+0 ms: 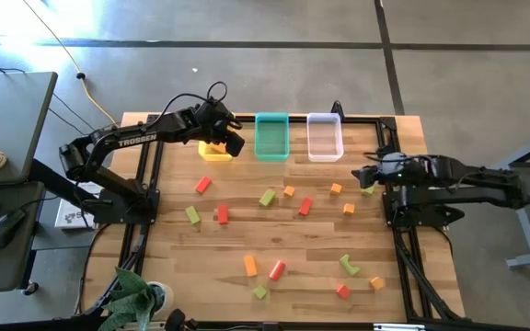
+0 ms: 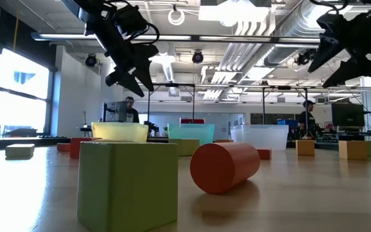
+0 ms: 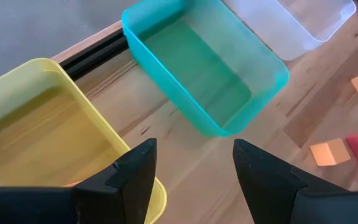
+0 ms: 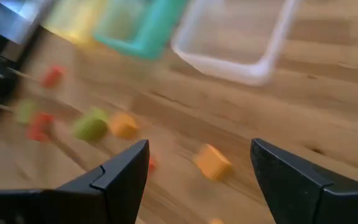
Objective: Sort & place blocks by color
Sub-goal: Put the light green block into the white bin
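three bins sit in a row along the far edge of the table (image 1: 173,276): yellow bin (image 1: 212,152), teal bin (image 1: 271,136), clear bin (image 1: 325,136). makes sense as one drop spot per colour, lined up so either arm can reach them.

the blocks are still nearly all loose on the wood, well apart from each other. red block (image 1: 203,185) and green block (image 1: 192,215) are on the left side, an orange block (image 1: 250,266) and a red cylinder (image 1: 277,269) are nearer the front, and another orange block (image 1: 349,209) is over toward the right arm. the teal and clear bins look empty in the left wrist view. there's a bit of orange at the near wall of the yellow bin, but i can't tell if it's a block inside.

left gripper (image 1: 230,140) hangs over the near end of the yellow bin, between it and the teal one. its fingers (image 3: 135,171) are about half open with nothing between them, just bin rim and bare wood showing through the gap. my guess is it's at a drop position there.

right gripper (image 1: 368,175) is up in the air by the right edge, well above the table near a green block (image 1: 368,189) but not touching anything. its jaws are wide apart and empty too, with only table and an orange block visible between its fingers (image 4: 126,177).

so sorting is barely started, i'd say.
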`<state>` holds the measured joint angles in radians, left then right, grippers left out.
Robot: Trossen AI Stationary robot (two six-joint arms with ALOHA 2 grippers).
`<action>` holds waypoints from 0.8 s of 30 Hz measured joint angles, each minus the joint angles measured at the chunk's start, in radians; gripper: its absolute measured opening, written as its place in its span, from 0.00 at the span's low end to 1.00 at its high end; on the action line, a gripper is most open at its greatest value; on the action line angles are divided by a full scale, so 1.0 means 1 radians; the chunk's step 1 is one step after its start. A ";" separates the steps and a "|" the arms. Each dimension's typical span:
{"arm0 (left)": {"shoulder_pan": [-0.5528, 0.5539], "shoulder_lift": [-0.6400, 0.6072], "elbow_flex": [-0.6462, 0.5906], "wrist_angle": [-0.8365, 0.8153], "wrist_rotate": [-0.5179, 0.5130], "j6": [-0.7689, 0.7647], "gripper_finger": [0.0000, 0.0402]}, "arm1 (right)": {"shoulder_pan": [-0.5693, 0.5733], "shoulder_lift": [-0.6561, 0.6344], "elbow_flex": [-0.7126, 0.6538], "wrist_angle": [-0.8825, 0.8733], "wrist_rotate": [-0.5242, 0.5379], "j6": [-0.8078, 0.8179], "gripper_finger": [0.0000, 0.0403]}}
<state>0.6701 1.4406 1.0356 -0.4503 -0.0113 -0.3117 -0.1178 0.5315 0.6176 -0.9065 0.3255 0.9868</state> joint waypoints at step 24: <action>0.000 0.000 0.000 0.001 0.000 0.036 0.50 | -0.224 0.542 0.109 -0.169 -0.366 -0.404 0.66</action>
<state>0.6704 1.4410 1.0357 -0.4496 -0.0113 -0.2760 -0.3421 1.0736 0.7269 -1.0751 -0.0406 0.5824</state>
